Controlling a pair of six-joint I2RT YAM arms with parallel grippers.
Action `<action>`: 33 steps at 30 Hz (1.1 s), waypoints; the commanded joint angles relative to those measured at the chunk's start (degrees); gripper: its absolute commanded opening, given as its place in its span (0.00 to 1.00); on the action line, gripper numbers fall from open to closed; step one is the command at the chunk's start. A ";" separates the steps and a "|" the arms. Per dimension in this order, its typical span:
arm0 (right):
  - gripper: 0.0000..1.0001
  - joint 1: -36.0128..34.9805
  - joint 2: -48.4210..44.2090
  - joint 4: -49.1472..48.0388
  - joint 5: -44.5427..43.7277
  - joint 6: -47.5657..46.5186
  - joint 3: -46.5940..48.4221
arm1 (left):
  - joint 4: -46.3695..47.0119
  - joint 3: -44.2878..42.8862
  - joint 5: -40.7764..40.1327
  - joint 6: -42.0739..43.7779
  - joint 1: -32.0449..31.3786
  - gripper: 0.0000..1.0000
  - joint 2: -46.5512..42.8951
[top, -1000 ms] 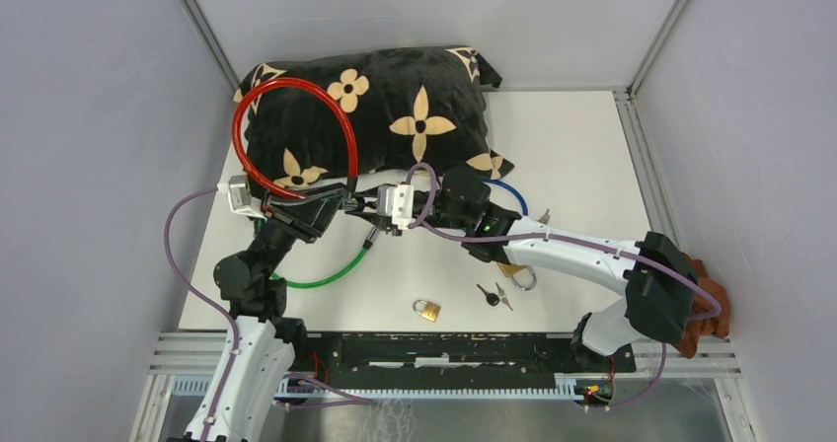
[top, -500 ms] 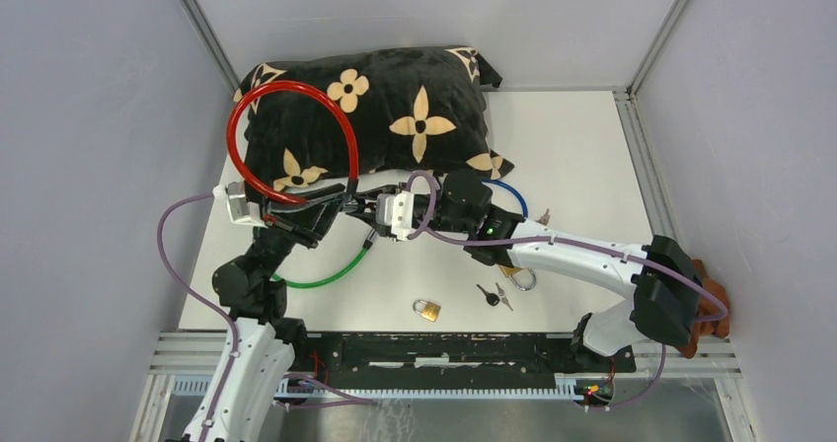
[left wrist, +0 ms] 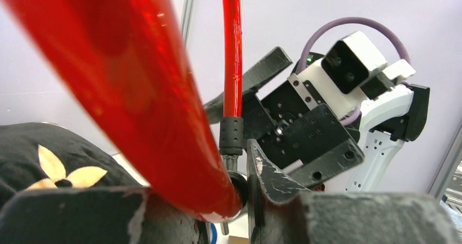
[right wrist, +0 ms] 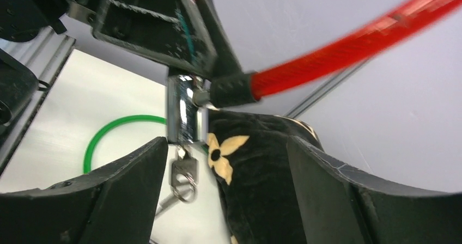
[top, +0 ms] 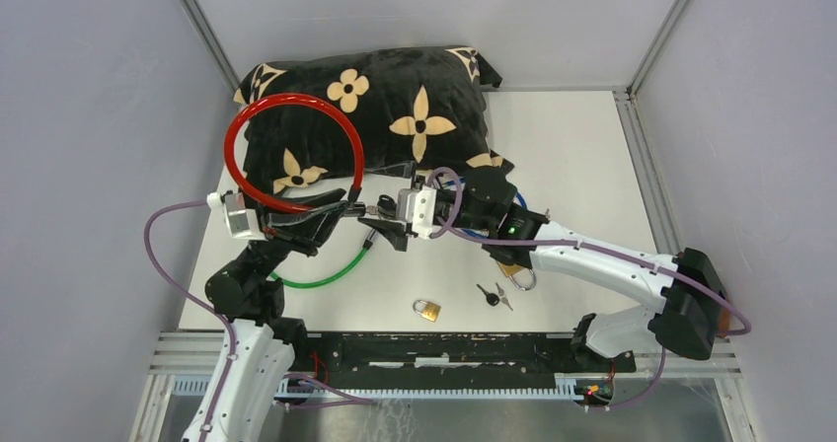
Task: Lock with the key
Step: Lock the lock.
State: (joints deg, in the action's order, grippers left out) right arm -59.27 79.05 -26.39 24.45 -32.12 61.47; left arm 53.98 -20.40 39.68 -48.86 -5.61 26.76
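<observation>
A red cable lock (top: pixel 237 136) is held up over the table, its loop in the air, clear of the pillow. My left gripper (top: pixel 345 208) is shut on the lock's chrome body (right wrist: pixel 182 110), where the red cable (left wrist: pixel 125 91) enters the jaws (left wrist: pixel 239 189). A silver key (right wrist: pixel 182 170) with a split ring sticks out of the body's end. My right gripper (top: pixel 383 223) faces the lock and stands open (right wrist: pixel 226 189). The key lies near its left finger (right wrist: pixel 109 195), and neither finger touches it.
A black pillow with cream flowers (top: pixel 395 97) fills the back left. A green cable loop (top: pixel 326 276) lies under the left arm and a blue cable (top: pixel 518 200) under the right arm. A brass padlock (top: pixel 426 310), black-headed keys (top: pixel 491 295) and another padlock (top: pixel 518 276) lie near the front.
My right gripper has opened, let go of the key and drawn back a little to the right. The left gripper has turned the red lock slightly.
</observation>
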 commanded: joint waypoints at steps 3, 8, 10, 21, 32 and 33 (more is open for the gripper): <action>0.88 6.18 -2.28 1.70 12.77 16.77 6.39 | 4.67 -2.89 0.67 3.51 0.14 0.02 -0.92; 0.81 6.59 1.98 -1.87 18.89 29.79 13.44 | 4.65 -3.04 1.14 2.89 0.24 0.02 -1.08; 0.81 6.84 3.16 -3.05 19.03 32.02 15.08 | 4.56 -3.15 1.30 2.71 0.19 0.02 -1.26; 0.82 7.65 3.91 24.32 24.01 11.90 20.17 | 5.04 -3.70 -0.95 2.89 0.81 0.02 -1.74; 0.78 8.57 3.79 -12.13 23.16 46.46 18.25 | 4.65 -3.43 0.00 2.69 1.00 0.02 -1.75; 0.77 8.59 4.52 -15.36 22.60 49.72 18.17 | 4.58 -3.41 -0.03 2.59 1.04 0.02 -1.73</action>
State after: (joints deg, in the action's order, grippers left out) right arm -50.87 84.05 -20.32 49.43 -0.99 79.75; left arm 56.23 -22.24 40.62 -47.86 -4.89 25.47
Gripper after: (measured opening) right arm 0.793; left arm 0.270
